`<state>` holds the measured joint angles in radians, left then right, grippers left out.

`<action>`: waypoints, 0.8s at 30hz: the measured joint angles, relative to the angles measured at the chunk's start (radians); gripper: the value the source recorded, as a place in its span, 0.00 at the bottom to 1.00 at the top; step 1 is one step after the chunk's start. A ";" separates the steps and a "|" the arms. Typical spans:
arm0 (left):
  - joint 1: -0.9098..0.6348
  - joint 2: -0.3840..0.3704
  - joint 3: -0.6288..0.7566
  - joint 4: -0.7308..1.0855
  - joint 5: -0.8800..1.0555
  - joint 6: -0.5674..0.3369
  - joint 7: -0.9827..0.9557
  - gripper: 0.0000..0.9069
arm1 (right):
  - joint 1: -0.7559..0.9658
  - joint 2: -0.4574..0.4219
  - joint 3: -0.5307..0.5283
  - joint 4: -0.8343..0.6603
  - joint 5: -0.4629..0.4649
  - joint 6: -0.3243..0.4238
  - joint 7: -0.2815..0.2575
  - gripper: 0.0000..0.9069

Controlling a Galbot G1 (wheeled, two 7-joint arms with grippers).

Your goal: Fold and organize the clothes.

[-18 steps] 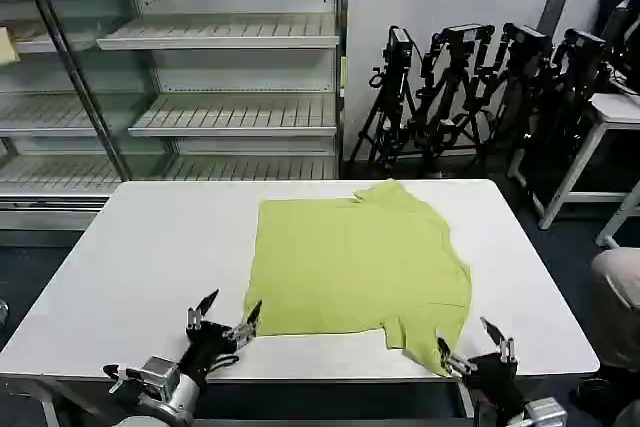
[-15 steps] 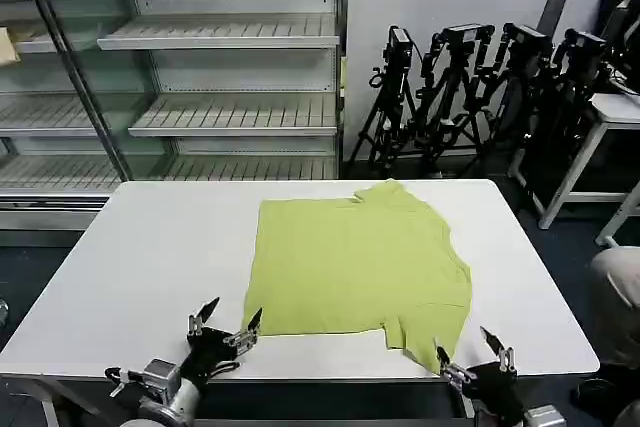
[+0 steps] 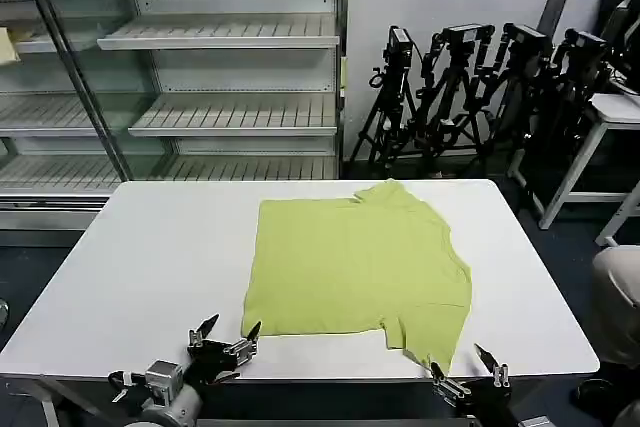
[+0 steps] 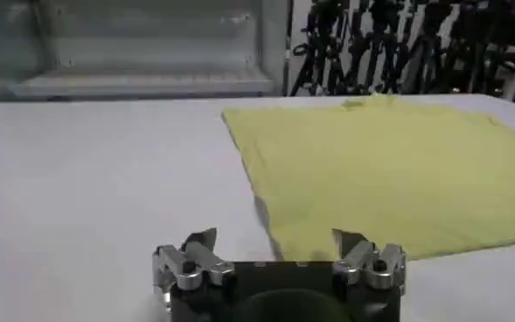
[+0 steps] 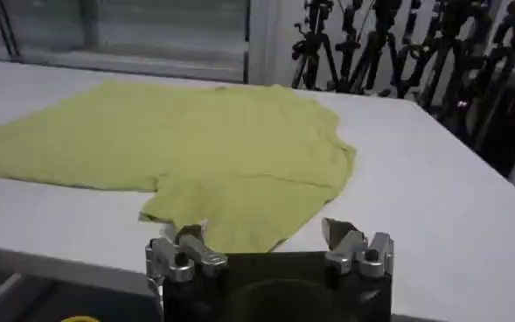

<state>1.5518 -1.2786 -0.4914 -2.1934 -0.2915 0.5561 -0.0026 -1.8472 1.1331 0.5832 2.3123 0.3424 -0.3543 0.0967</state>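
Head view: lime T-shirt (image 3: 358, 262), unfolded, lies flat on the white surface (image 3: 150, 257), slightly toward 3 o'clock of centre, neckline at 3 o'clock, one sleeve flap at the 5 o'clock corner. Left claw (image 3: 226, 332) sits at 7 o'clock by the shirt's near hem corner, fingers spread wide, holding nothing. Right claw (image 3: 467, 367) sits at 5 o'clock, just off the sleeve tip at the surface's near edge, fingers likewise spread, empty. Shelving (image 3: 225, 77) and tripods (image 3: 470, 87) stand at 12 o'clock beyond.
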 measured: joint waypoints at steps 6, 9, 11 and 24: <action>0.001 0.001 -0.004 0.008 -0.006 0.009 0.001 0.02 | 0.010 -0.002 -0.013 0.002 0.012 -0.027 0.008 0.34; 0.000 0.001 -0.001 0.012 -0.009 0.012 0.001 0.02 | 0.014 -0.004 -0.021 0.005 0.023 -0.041 0.010 0.00; 0.000 0.000 0.001 0.012 -0.010 0.013 0.001 0.02 | 0.019 -0.007 -0.025 0.005 0.030 -0.052 0.012 0.00; 0.001 -0.008 0.009 0.014 -0.012 0.018 0.008 0.02 | 0.045 -0.015 -0.046 0.000 0.066 -0.092 0.019 0.00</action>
<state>1.5524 -1.2864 -0.4821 -2.1791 -0.3035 0.5742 0.0055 -1.8019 1.1181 0.5376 2.3120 0.4086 -0.4467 0.1157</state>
